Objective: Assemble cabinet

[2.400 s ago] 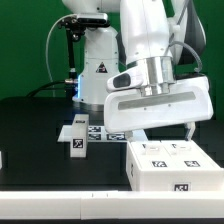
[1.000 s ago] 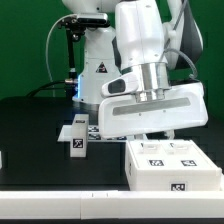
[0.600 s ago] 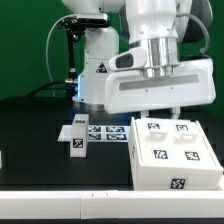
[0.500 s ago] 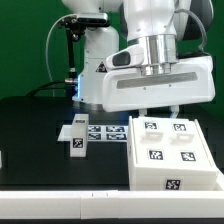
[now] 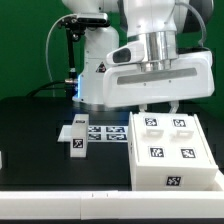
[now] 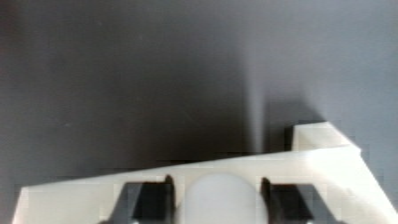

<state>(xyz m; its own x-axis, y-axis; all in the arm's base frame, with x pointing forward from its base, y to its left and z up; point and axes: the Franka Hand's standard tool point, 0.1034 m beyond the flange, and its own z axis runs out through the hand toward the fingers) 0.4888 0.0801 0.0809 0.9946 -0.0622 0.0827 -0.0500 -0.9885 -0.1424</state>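
Assembly status: partly done. Large white plastic cabinet box (image 5: 170,155), tagged on its upper face, lies directly beneath the hand (image 5: 162,108), with two panels, each with a small handle, fitted in that face. Fingers reach the box's far edge; whether they clamp it cannot be told. Small upright white tagged panel (image 5: 75,138) stands loose on the black bench (image 5: 40,125), apart from the box toward the exterior view's left, the marker board (image 5: 105,132) between them. Joining this panel appears outstanding.

Smooth white plastic cabinet (image 5: 169,165), matt black table (image 5: 35,125).
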